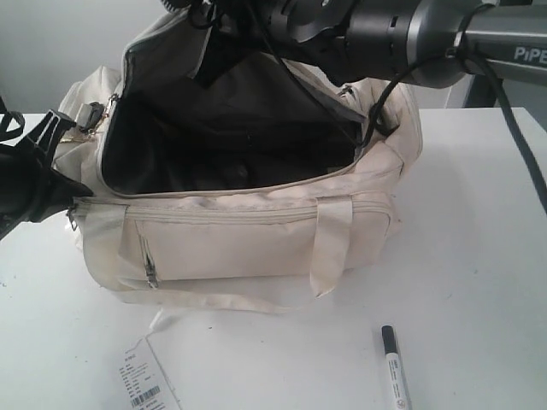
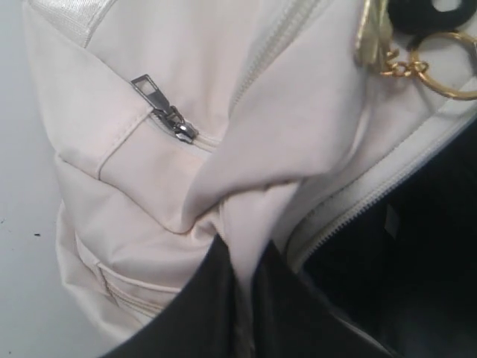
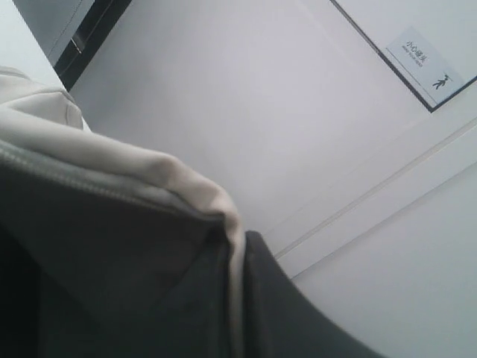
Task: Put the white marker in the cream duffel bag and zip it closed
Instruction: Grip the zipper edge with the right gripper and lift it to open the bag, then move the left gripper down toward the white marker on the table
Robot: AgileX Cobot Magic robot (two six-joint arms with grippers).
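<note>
Cream duffel bag [image 1: 231,241] unzipped; white marker [image 1: 395,369] outside on table [image 1: 479,256].

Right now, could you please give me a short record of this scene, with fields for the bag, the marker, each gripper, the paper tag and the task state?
bag: cream duffel bag on the white table, top open, dark lining showing
marker: white marker lying on the table in front of the bag, outside it, not held
left gripper: left gripper shut on bag fabric at the bag's left end
right gripper: right gripper shut on the bag's rim
paper tag: paper tag on the table, front left
task state: marker not yet inside; bag not zipped
</note>
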